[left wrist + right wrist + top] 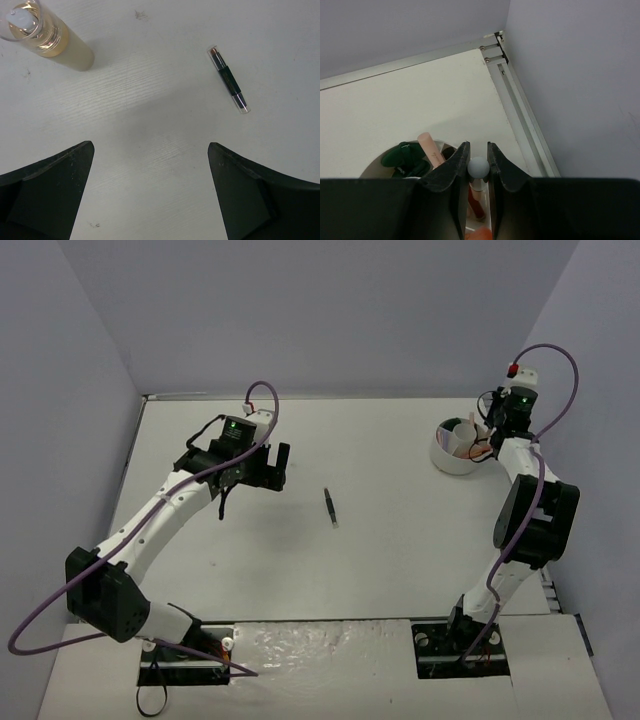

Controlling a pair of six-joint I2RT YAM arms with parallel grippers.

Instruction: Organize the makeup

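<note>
A black pencil-like stick (330, 508) lies on the table mid-way between the arms; it also shows in the left wrist view (229, 80). A clear bottle of beige liquid (47, 35) stands to the left of it. My left gripper (262, 468) (150, 146) hangs open and empty above the table near both. My right gripper (483, 438) (478, 146) is shut on a stick with a round lilac-grey cap (478, 167), held over the white bowl (445, 462). In the bowl are a pink stick (431, 150), dark green discs (405, 157) and a red stick (476, 202).
The bowl's rim (370, 171) stands close to the table's back right corner, with a metal rail (520, 120) and the right wall beside it. Grey walls enclose the table on three sides.
</note>
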